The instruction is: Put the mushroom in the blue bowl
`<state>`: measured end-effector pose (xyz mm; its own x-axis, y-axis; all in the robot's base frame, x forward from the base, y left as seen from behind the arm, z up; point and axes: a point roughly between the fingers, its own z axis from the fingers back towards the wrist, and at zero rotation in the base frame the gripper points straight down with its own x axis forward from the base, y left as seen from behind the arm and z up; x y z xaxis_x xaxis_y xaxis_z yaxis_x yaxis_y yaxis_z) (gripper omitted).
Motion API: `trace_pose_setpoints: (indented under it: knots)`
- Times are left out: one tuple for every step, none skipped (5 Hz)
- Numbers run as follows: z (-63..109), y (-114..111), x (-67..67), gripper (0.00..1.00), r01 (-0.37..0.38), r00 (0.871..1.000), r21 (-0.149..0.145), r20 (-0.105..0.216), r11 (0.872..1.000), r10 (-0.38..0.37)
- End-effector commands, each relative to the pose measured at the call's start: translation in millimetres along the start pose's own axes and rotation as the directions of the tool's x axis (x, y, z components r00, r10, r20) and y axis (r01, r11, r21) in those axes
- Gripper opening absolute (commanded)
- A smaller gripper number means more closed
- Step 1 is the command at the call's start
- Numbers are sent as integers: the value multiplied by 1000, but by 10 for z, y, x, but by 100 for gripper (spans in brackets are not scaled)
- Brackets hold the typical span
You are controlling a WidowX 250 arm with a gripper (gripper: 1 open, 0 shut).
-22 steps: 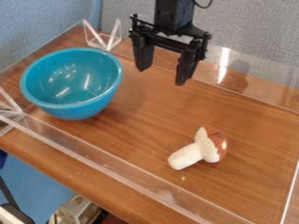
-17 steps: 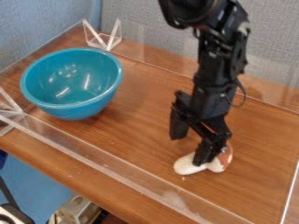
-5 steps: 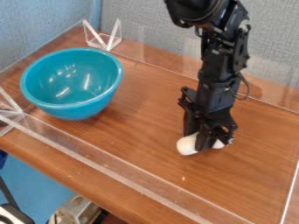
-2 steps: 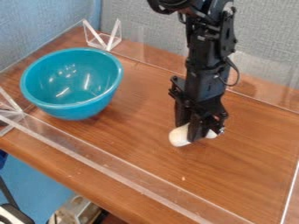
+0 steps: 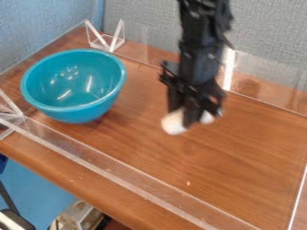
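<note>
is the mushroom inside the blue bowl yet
No, the mushroom is clamped in the gripper above the wood, right of the blue bowl.

The blue bowl (image 5: 74,84) sits on the tabletop (image 5: 240,171) toward its left end, upright. To the right of the bowl, apart from it, the claw (image 5: 189,115) hangs above the tabletop with the mushroom (image 5: 180,122) clamped in it, clear of the surface. A low wall (image 5: 144,187) runs along the tabletop's near edge, in front of the bowl.
</note>
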<state>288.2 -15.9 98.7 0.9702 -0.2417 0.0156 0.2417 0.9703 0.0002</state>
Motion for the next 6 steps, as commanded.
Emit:
trace_pose_setpoints:
  knots:
    - [258,501,-113,0,-163,985,31,68,986,160]
    - [200,966,-342,0,-277,960,40,52,960,275]
    - [79,1278,-335,0,-337,941,40,48,941,335]
    - [-30,1323,-292,0,-376,926,42,34,926,375]
    - [-133,1382,-315,0,-310,951,47,23,950,309]
    - [-226,1432,-333,100,-239,971,48,14,970,239]
